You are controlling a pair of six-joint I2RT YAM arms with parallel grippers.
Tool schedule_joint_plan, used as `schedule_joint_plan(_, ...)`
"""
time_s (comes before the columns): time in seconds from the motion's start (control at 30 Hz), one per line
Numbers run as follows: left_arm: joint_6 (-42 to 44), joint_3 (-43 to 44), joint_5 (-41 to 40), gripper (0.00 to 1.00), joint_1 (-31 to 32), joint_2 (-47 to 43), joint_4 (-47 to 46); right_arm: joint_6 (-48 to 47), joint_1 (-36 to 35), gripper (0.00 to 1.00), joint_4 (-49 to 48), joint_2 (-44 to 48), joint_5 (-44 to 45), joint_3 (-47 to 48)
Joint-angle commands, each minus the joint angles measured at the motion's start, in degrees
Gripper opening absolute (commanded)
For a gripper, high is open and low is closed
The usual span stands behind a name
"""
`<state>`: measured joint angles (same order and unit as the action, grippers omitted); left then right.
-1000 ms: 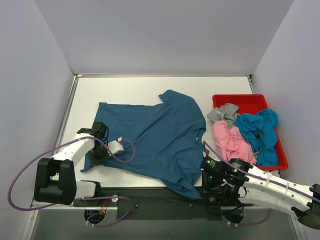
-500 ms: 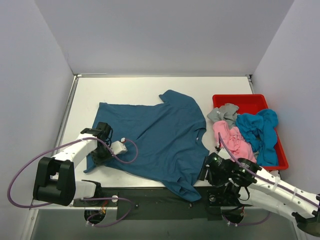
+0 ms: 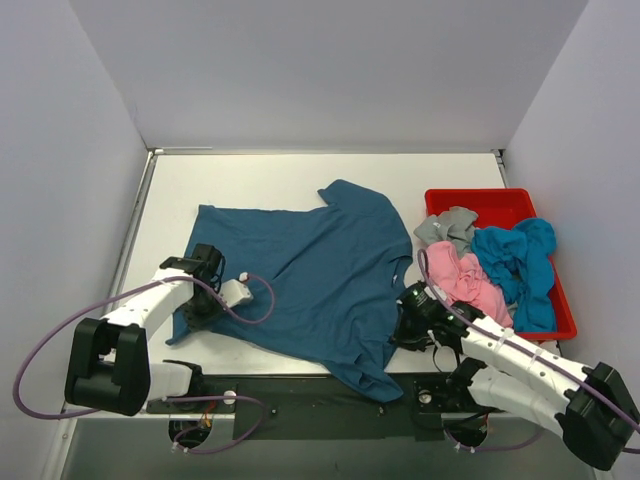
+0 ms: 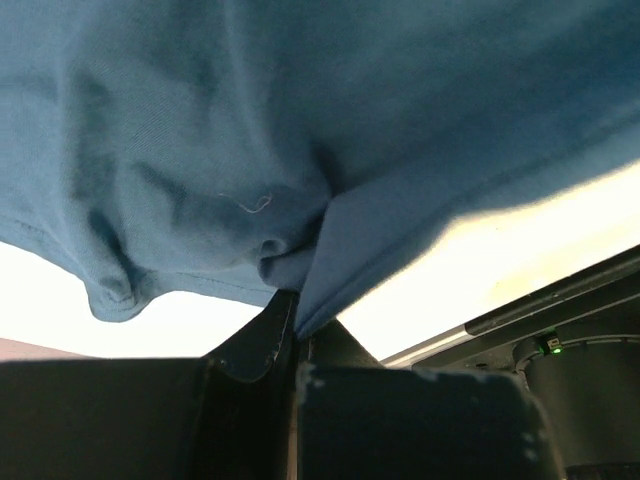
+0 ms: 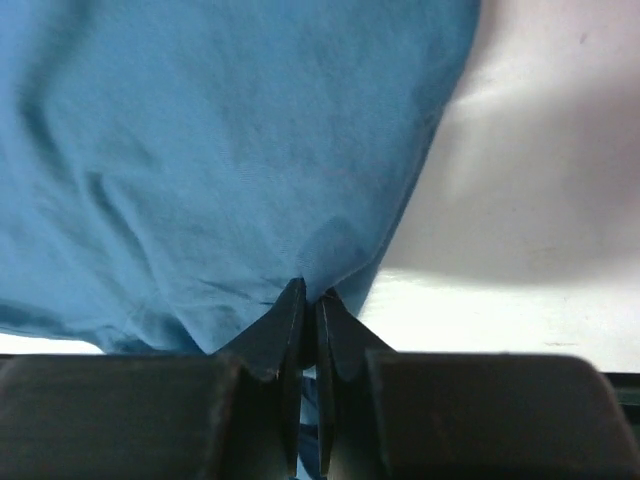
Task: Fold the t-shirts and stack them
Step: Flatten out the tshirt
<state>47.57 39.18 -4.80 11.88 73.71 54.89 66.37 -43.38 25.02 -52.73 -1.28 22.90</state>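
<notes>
A dark teal-blue t-shirt (image 3: 320, 270) lies spread over the middle of the white table, its near hem rumpled. My left gripper (image 3: 200, 305) is at the shirt's near left corner, shut on a fold of that cloth; the left wrist view shows the fold (image 4: 300, 120) pinched between the fingertips of the left gripper (image 4: 296, 325). My right gripper (image 3: 405, 325) is at the shirt's right edge. It too is shut on the teal cloth (image 5: 220, 150), which bunches at the right gripper (image 5: 311, 300). Grey (image 3: 448, 226), pink (image 3: 462, 280) and turquoise (image 3: 520, 260) t-shirts lie crumpled in the tray.
The red tray (image 3: 480, 196) stands at the right side of the table, close to the right arm. A dark rail (image 3: 300, 385) runs along the table's near edge. White walls close in the left, back and right.
The right gripper has moved away from the near table edge, up to the teal shirt's right edge, and has closed on the cloth. The left gripper has barely shifted.
</notes>
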Motion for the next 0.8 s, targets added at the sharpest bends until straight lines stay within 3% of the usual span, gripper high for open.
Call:
schedule_joint_plan(0.0, -4.23, 2.56, -4.77, 0.00, -2.03, -0.50, -3.81, -6.50, 5.99, 0.00, -2.25, 1.14, -2.32, 4.34)
schedule_joint_plan(0.2, -8.54, 17.40, -7.50, 0.00, -6.86, 3.88, -9.18, -23.64, 21.48, 0.00, -3.66, -15.71, -12.69, 28.40)
schedule_joint_plan(0.27, -9.95, 25.04, -8.73, 0.00, -7.92, 6.51, -11.91, -27.25, 25.00, 0.00, -2.35, -24.67, -16.46, 41.13)
schedule_joint_plan(0.43, -14.08, 52.71, -13.56, 0.00, -10.38, 15.66, -16.74, -30.16, 31.33, 0.00, 2.14, -46.19, -24.98, 84.75)
schedule_joint_plan(0.57, -15.23, 73.03, -15.76, 0.00, -11.18, 21.11, -16.14, -29.46, 33.87, 0.00, 3.37, -54.05, -29.03, 108.44)
schedule_joint_plan(0.63, -14.26, 80.95, -16.99, 0.00, -11.35, 22.70, -15.17, -28.23, 35.19, 0.00, 2.06, -55.38, -31.41, 114.09)
schedule_joint_plan(0.77, -11.02, 88.34, -18.41, 0.00, -11.62, 21.66, -16.14, -24.19, 37.57, 0.00, -9.17, -51.78, -36.77, 110.27)
